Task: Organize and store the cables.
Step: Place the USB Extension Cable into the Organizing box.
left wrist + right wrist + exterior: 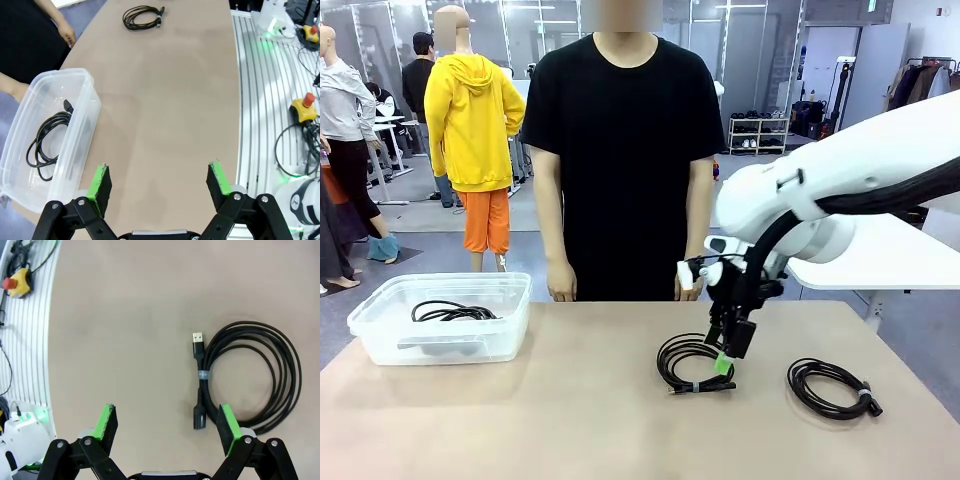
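Three cables show, each a black coil. One coil (450, 312) lies inside the clear plastic bin (380, 335) at the table's left. A second coil (688, 362) with a USB plug (198, 337) rests mid-table. My right gripper (725, 358) hovers just above that coil's right side, open with nothing between its jaws. In the right wrist view the same coil (252, 375) lies to the right of the open gripper (167, 422). The third coil (830, 387) lies at the right front. My left gripper (160, 179) stands open above bare table beside the bin (75, 125), which holds its coil (47, 142).
A person in a black shirt stands at the far edge, hands (560, 292) hanging by the table. The bin's front wall carries a handle. Bare tabletop stretches between bin and middle coil. A loose coil (143, 16) lies far off in the left wrist view.
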Available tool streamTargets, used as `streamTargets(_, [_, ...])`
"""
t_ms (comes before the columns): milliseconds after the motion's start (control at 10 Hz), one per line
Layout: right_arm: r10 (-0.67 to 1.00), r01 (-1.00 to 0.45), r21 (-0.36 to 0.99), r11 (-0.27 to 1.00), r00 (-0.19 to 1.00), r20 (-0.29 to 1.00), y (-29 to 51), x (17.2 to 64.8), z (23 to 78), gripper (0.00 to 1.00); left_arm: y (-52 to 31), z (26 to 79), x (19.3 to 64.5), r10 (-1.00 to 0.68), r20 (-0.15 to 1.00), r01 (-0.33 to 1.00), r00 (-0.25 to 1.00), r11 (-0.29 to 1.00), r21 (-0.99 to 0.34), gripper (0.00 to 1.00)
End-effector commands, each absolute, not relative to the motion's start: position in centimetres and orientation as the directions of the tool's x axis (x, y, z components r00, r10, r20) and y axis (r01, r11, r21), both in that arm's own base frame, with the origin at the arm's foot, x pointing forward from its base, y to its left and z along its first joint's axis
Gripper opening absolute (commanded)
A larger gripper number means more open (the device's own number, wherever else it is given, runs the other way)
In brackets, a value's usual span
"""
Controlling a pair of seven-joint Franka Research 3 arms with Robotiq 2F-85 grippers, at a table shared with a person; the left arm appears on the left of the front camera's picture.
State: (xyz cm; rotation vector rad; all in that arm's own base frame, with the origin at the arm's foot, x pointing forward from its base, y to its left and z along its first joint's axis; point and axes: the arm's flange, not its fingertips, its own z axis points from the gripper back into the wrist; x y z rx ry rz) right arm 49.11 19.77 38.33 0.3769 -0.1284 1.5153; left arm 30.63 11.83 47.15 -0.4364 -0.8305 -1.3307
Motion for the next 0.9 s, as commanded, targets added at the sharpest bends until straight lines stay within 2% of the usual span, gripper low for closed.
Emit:
streamTargets(0, [0.973,-0.987,0.156,0.031,0.065,0.222,22.0,50.5,36.3,1.00,12.0,47.2,30.6,-0.661,0.751,0.961,0.004,0.211,0.181,0.97])
streamTargets(200, [0.987,-0.989,0.137,0.053,0.072,0.144,23.6,51.2,33.5,1.00,12.0,47.2,30.6,-0.661,0.751,0.961,0.004,0.211,0.181,0.97])
streamTargets(700, [0.994,-0.992,0.101,0.074,0.081,0.072,25.0,50.5,30.5,1.00,12.0,47.2,30.6,-0.661,0.751,0.961,0.004,0.211,0.181,0.97])
streamTargets(800, [0.996,-0.994,0.090,0.067,0.073,0.056,25.2,50.3,30.2,0.62,12.0,47.2,30.6,-0.661,0.751,0.961,0.004,0.211,0.181,0.97])
